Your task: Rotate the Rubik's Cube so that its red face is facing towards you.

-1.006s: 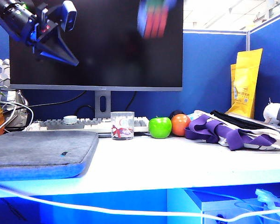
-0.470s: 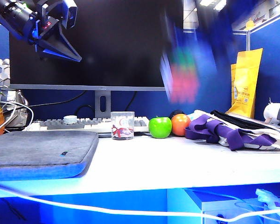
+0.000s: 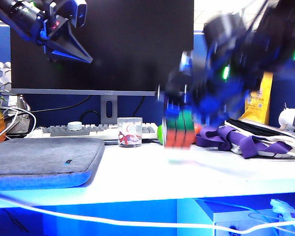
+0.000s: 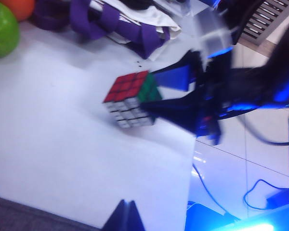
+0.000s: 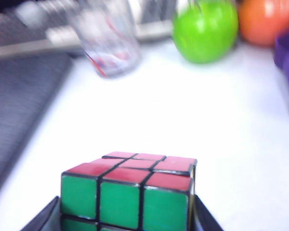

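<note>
In the exterior view my right gripper (image 3: 187, 110) is blurred and grips the cube (image 3: 179, 128) low over the table (image 3: 152, 172), in front of the green apple (image 3: 160, 133). My left gripper (image 3: 86, 58) hangs high before the monitor (image 3: 118, 44), its jaws together.

In the left wrist view the cube (image 4: 132, 98) is near the table edge, red face (image 4: 126, 86) on top.

In the right wrist view the cube (image 5: 130, 192) sits between my fingers (image 5: 41, 220), green side toward the camera, red face (image 5: 137, 168) upward.

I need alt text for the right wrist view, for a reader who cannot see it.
The right gripper holds the Rubik's Cube between its dark fingers over a white table, red face up and a green face toward the camera. Beyond it, blurred, stand a clear cup, a green apple and an orange fruit.
</note>
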`<action>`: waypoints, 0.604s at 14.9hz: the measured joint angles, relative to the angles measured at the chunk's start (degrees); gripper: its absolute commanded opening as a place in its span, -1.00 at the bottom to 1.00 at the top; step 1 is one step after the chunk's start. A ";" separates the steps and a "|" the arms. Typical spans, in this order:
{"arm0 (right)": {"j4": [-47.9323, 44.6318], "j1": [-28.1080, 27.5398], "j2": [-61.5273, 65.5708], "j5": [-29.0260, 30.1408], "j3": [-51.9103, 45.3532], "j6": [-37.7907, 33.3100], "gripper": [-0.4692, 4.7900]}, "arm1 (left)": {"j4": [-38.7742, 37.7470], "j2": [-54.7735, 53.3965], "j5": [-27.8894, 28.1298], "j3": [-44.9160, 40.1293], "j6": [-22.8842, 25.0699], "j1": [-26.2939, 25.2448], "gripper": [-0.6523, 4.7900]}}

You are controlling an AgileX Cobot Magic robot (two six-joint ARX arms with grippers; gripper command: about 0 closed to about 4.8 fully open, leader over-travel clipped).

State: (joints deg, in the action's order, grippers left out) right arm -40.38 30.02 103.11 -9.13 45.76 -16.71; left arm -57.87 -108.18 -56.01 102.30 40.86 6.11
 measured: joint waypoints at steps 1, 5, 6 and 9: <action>-2.14 0.00 1.57 -1.90 0.35 0.07 -0.55 | 0.00 0.00 0.00 0.00 0.00 0.07 -0.78; -9.92 -0.07 8.07 -4.79 1.84 2.01 -0.54 | 0.31 0.00 0.00 0.00 0.00 0.13 -0.78; -11.52 -0.07 9.55 -5.51 1.68 2.16 -0.54 | 0.31 0.00 0.00 0.00 0.00 0.17 -0.78; -17.25 -0.07 10.58 -7.52 1.70 4.31 -0.53 | 0.33 0.00 0.00 0.00 0.00 0.20 -0.78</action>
State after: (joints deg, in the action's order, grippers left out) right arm -57.63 29.95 113.69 -16.64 47.46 -12.40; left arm -57.54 -108.18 -56.01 102.30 40.86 6.31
